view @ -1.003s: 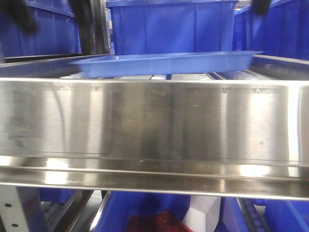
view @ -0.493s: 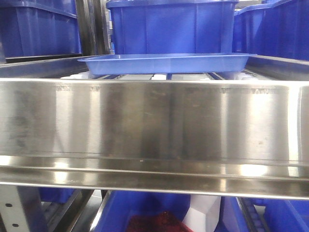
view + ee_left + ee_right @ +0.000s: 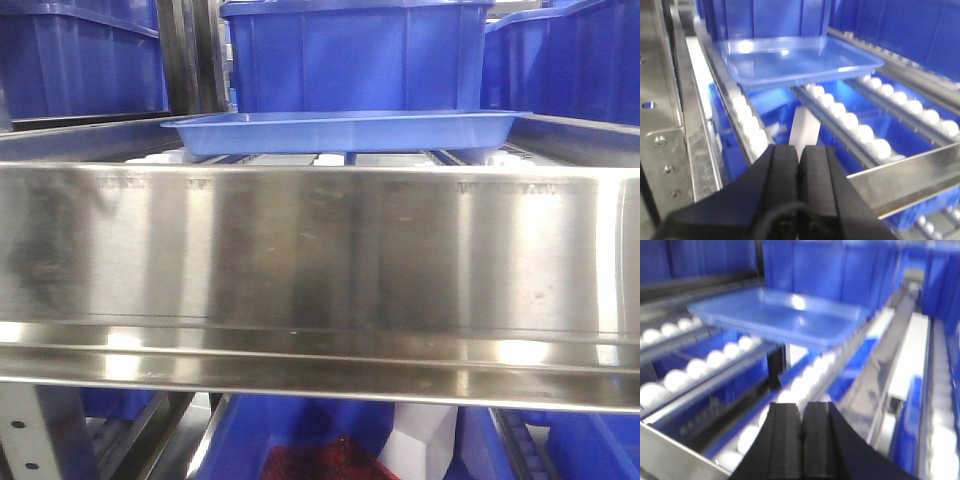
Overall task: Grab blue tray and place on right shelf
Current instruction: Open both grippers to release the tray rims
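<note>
Blue tray [image 3: 795, 60] sits on shelf rollers [image 3: 850, 122]; left gripper [image 3: 800, 162] and right gripper [image 3: 801, 432] both pinched closed, empty — I'd retreat straight, level, clear of the front rail [image 3: 320, 250].

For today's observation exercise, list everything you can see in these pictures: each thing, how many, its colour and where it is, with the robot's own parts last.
tray: one, light blue, lying on the roller tracks of the shelf, no hand touching it.
shelf: one, shiny steel, broad front rail across the front view.
rollers: many, white, in rows along the steel tracks under and before the tray.
bins: several, dark blue, behind, beside and below the tray.
left hand: one, black, shut, empty, short of the tray.
right hand: one, black, shut, empty, short of the tray.
</note>
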Robot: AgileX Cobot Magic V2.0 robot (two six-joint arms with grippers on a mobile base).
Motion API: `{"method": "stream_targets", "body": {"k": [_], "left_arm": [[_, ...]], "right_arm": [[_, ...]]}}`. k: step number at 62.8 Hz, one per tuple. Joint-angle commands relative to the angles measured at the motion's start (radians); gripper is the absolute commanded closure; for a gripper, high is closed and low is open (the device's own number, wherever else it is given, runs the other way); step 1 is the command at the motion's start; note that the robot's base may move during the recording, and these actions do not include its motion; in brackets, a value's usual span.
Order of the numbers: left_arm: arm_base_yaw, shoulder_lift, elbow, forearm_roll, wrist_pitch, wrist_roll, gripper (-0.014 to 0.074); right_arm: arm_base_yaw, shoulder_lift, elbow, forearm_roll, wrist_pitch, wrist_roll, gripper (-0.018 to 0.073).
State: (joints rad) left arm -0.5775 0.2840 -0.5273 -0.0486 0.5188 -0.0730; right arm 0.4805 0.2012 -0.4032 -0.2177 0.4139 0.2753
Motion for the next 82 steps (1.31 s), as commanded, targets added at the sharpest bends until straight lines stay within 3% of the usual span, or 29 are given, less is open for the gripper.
{"method": "stream_targets", "body": {"k": [1,33,59,82], "left_arm": [[-0.005,-0.010,-0.018,-0.005,-0.115,0.006,0.0645],[-0.005,-0.014,-0.018,-0.005,-0.115,0.006,0.0645],[-0.001,-0.014,-0.012,-0.005,-0.110,0.006,0.0645],[-0.001,-0.014,-0.012,-0.005,-0.110,0.006,0.0645]], "right_arm": [[0.000,0.004,-0.021,-0.026,-0.123,-0.012,0.0503],[0.000,0.004,-0.021,-0.026,-0.121,-0.012,0.0503],[-0.127,0.004,-0.021,-0.026,-0.121,-0.012,0.0503],[-0.132,0.004,-0.021,-0.026,-0.121,-0.012,0.0503]]}}
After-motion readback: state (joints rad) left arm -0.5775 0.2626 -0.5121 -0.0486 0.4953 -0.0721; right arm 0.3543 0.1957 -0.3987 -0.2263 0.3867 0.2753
